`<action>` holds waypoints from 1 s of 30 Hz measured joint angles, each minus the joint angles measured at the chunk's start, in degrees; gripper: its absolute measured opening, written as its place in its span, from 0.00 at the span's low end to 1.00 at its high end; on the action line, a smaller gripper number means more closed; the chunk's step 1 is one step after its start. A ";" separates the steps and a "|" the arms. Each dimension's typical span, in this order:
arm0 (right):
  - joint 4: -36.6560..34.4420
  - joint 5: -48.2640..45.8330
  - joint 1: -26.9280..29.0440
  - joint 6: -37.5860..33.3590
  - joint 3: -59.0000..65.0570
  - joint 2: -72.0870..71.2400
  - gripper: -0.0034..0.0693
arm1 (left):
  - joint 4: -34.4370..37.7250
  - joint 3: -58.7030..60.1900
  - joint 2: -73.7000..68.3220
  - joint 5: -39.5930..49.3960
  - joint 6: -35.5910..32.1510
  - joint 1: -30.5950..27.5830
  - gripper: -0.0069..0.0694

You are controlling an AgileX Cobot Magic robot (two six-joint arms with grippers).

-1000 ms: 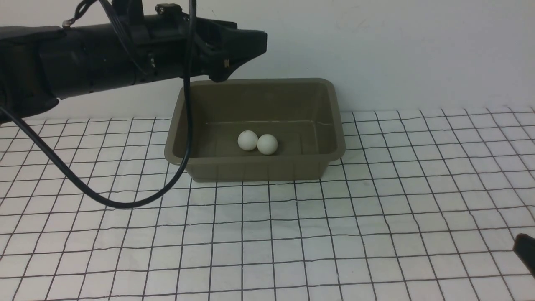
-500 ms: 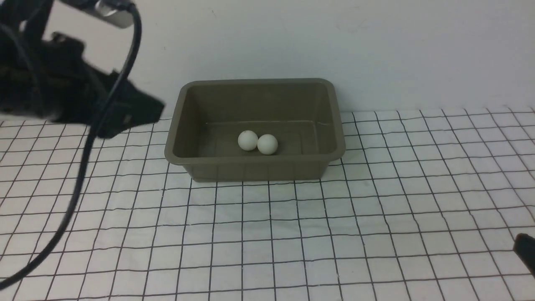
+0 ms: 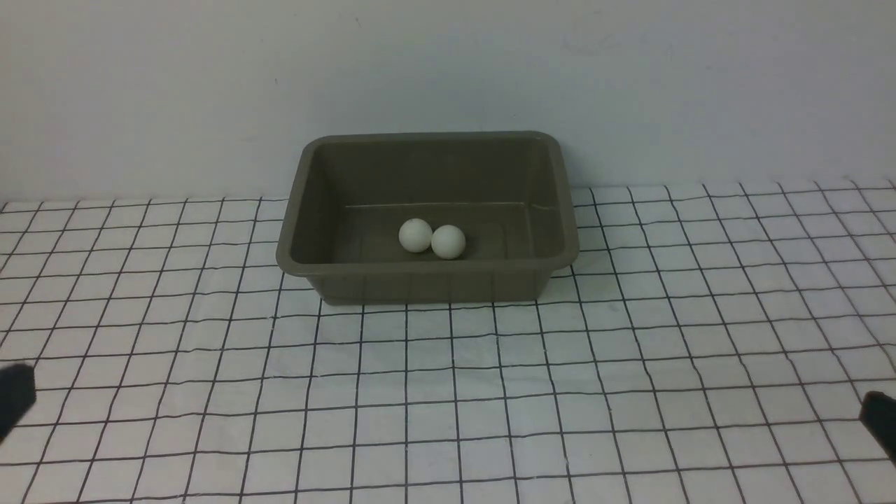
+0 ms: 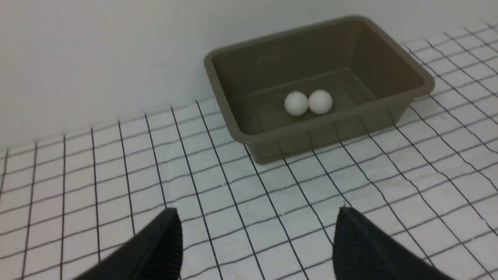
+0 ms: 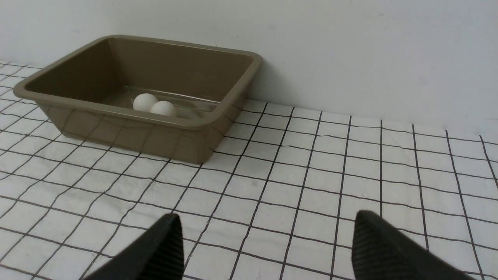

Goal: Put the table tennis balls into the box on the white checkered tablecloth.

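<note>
The balls [image 3: 416, 235] are lying side by side in the box [image 3: 427, 283], well ahead of both grippers; left gripper [image 4: 256, 217] and right gripper [image 5: 267, 217] are hanging wide, empty, neither evidently nearer.

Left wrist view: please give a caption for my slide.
Two table tennis balls lie side by side in the box; left gripper open.

Off-white wall [image 3: 700, 84] at back — matte, evenly lit (few faint dark specks).
</note>
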State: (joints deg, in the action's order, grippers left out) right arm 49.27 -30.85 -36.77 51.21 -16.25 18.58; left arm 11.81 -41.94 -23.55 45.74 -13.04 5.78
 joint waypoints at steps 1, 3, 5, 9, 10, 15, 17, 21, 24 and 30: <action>0.00 0.00 0.00 0.00 0.00 0.00 0.77 | 0.06 4.63 4.84 -2.75 -0.26 0.00 0.70; 0.00 0.00 0.00 0.00 0.00 0.00 0.77 | 0.12 11.16 10.87 -5.22 -0.26 0.00 0.70; 0.00 0.00 0.00 0.00 0.00 0.00 0.77 | -0.08 15.08 13.83 -5.98 -0.11 0.00 0.70; 0.00 0.00 0.00 0.00 0.00 0.00 0.77 | -3.59 23.26 17.76 -8.72 0.45 0.00 0.70; 0.00 0.00 0.00 0.00 0.00 0.00 0.77 | -4.36 24.11 18.11 -8.96 0.65 0.00 0.70; 0.00 0.00 0.00 0.00 0.00 0.00 0.77 | -7.65 31.95 19.89 -12.61 3.75 0.00 0.70; 0.00 0.00 0.00 0.00 0.00 0.00 0.77 | -8.11 33.38 20.46 -14.06 4.25 0.00 0.70; 0.03 0.00 0.00 0.00 0.00 0.00 0.77 | -9.36 37.30 22.09 -18.18 5.99 -1.49 0.70; 0.03 -0.06 0.00 0.05 0.00 0.00 0.77 | -9.29 42.22 23.62 -20.37 9.23 -2.93 0.70; 0.07 -0.06 0.00 0.05 0.00 0.00 0.77 | -9.23 43.13 24.18 -22.55 9.73 -3.27 0.70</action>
State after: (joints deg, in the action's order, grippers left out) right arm 49.35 -30.91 -36.77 51.26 -16.25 18.58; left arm 2.58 1.19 0.63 23.19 -3.32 2.51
